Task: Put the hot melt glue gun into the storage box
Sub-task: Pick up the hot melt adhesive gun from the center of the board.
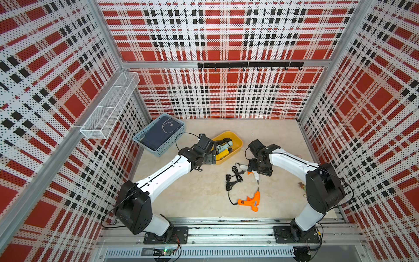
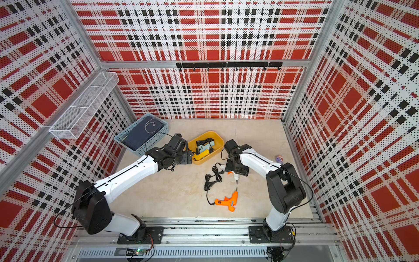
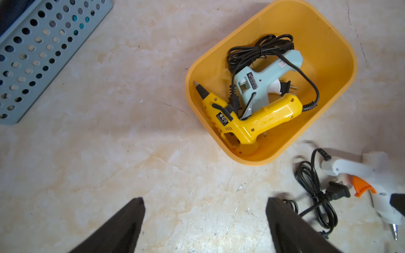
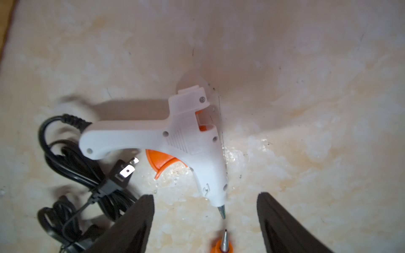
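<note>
The right gripper [image 4: 205, 197], wide open and empty, hangs over the white glue gun [image 4: 190, 140] lying mid-frame in both top views, seemingly lining up a grab. The left gripper [image 3: 205, 200], equally spread and empty, hovers beside the half-filled storage box [image 3: 328, 50].

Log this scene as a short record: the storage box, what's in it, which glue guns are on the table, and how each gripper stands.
Storage box: yellow tub on the table
Inside: yellow glue gun, pale blue glue gun
Outside, on the table: white glue gun, orange glue gun
Left gripper: open, empty, beside the box
Right gripper: open, straddling the white glue gun's nozzle end
</note>
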You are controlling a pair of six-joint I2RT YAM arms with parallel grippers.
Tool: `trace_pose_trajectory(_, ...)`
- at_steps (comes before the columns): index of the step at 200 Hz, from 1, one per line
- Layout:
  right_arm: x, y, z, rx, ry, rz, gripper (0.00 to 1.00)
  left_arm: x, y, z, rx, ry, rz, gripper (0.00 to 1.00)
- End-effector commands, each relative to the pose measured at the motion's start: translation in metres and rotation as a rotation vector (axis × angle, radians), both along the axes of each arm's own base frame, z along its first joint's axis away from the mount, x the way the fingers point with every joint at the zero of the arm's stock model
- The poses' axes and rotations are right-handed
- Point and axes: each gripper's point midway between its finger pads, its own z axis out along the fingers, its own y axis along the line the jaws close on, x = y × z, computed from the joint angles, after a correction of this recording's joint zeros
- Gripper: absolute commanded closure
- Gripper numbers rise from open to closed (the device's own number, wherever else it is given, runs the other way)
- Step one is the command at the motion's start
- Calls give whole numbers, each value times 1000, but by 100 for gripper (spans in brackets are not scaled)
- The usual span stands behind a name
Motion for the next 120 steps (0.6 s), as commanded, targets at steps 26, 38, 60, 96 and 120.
trace_pose_trajectory(26,-6,-9,-14,-95,39,198,24,4,1,12,-17,-40,29,6)
trace_pose_trajectory(38,0,-8,-18,-112,43,214,26,4,1,10,-14,-36,29,6)
trace_pose_trajectory(60,11,-1,-27,-123,57,271,30,4,1,10,-13,-36,31,7)
trace_pose_trajectory(96,15,4,-44,-130,82,291,37,3,3,10,-11,-38,37,6)
trace_pose_trajectory(120,11,4,-54,-122,95,280,48,1,6,10,-9,-40,45,6)
